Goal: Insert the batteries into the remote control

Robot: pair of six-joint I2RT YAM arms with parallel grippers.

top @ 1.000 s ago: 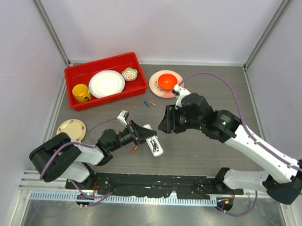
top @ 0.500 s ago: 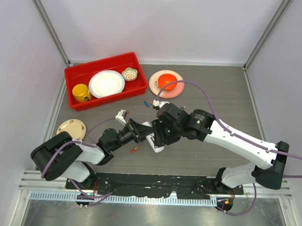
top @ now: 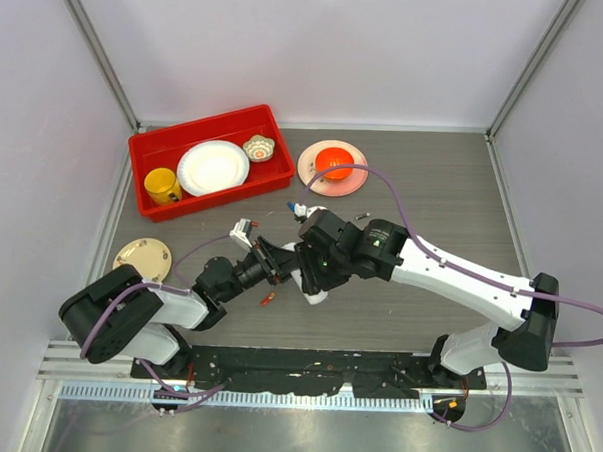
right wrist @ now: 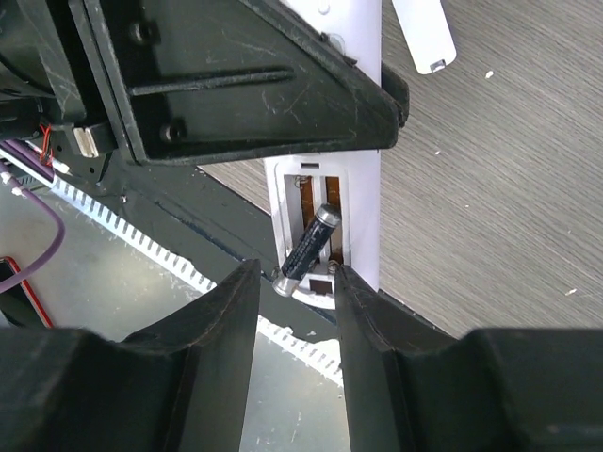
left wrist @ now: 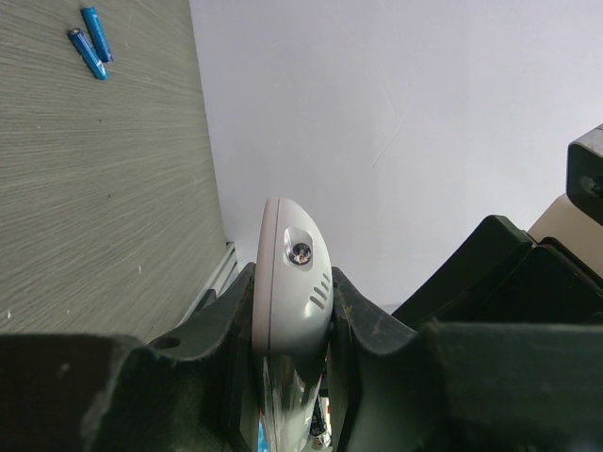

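1. Remote control (right wrist: 366, 217): a slim white bar near the middle front of the bench (top: 433, 192), between the two arms. Its back is turned to the right wrist camera and its battery recess (right wrist: 332, 202) is uncovered.
2. Left jaws: shut tight on the front and back of the remote control, with one finger (left wrist: 236, 315) on each side. The bar's rounded end (left wrist: 290, 250) sticks out past the fingertips.
3. Right jaws: partly open and clamped on nothing. They hover over the recess end of the remote control with a finger (right wrist: 221, 330) on either side.
4. Dark battery (right wrist: 306, 250): a cylinder with metal ends, lying tilted in the recess. Its lower end sits between the right fingers; whether it touches one cannot be told.
5. Blue batteries (left wrist: 91, 42): two lie side by side on the bench, beyond the arms. An orange-red battery (top: 266, 299) lies just beside the left jaws.
6. Loose white piece (right wrist: 424, 33): small and rounded, it lies on the bench just beside the far part of the remote control.
7. Red bin (top: 198, 122): it stands at the rear left and holds a white plate (top: 213, 168), a yellow cup (top: 162, 186) and a small bowl (top: 258, 147).
8. Pink plate (top: 309, 171): it stands right of the bin and carries an orange-red object (top: 334, 162).
9. Tan plate (top: 143, 256): it lies at the left edge of the bench.
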